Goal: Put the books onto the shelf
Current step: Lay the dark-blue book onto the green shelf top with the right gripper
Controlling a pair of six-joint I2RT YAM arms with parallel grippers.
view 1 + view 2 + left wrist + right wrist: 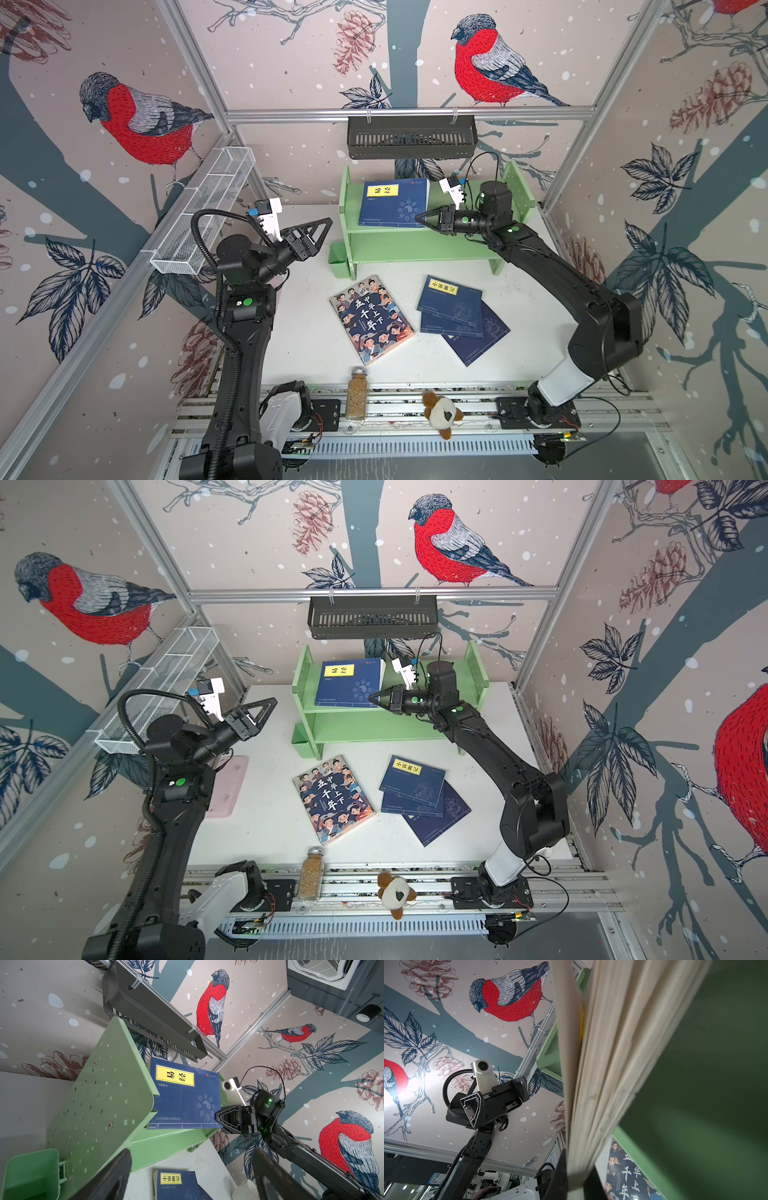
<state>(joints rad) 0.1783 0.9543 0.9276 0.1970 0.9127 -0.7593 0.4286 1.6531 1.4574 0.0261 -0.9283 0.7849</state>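
Note:
On the top board of the light green shelf [415,249] [374,725] [99,1095] a navy book [392,203] [351,683] [185,1095] with a yellow label sits tilted, cover up. My right gripper [419,217] [372,696] [217,1116] [576,1176] is shut on its lower right corner, and the pages show between the fingers. The left gripper [322,232] [270,706] [192,1169] hangs open and holds nothing, left of the shelf. On the table lie the cartoon book [372,318] [332,798] [623,1167] and a fanned pile of three navy books [451,305] [413,785] [176,1184].
A black slotted basket [411,137] hangs on the back rail above the shelf; a white wire basket [208,208] runs along the left wall. A green cup [338,259] is fixed to the shelf's left end. A spice jar [357,395] and plush toy [442,411] sit at the front rail.

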